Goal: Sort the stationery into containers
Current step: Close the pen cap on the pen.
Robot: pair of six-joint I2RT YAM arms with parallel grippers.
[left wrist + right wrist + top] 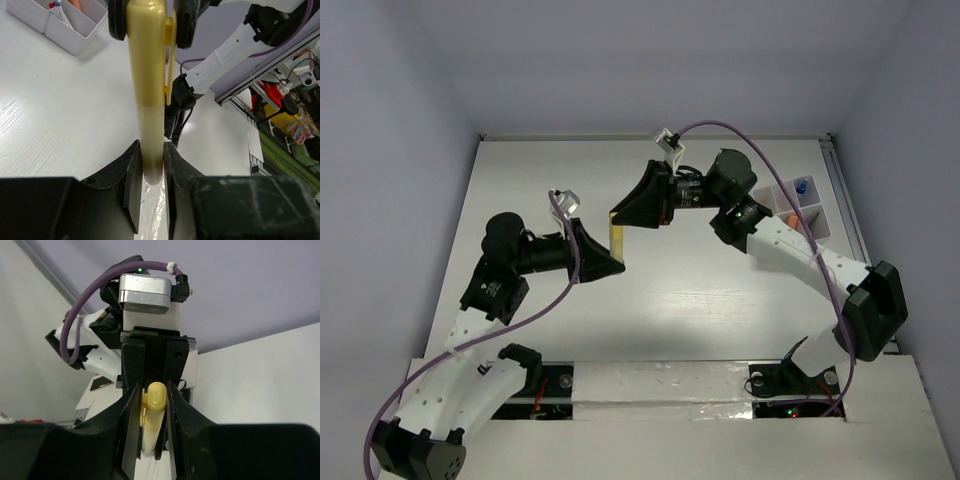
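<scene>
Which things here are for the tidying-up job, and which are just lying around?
For the job:
- cream-yellow pen, gripped by the left end effector and the right end effector at once
- white organizer box
- blue-tipped pen inside the box

Just lying about:
- workshop clutter past the table edge

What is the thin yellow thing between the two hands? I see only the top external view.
Observer: A cream pen with a side clip, as the left wrist view shows.
Operator: Does the left hand really grip it?
Observer: Yes, the left hand is closed on one end, pressing it from both sides.
Operator: And the right hand?
Observer: The right hand is closed on the other, rounded end, so both hold it.
</scene>
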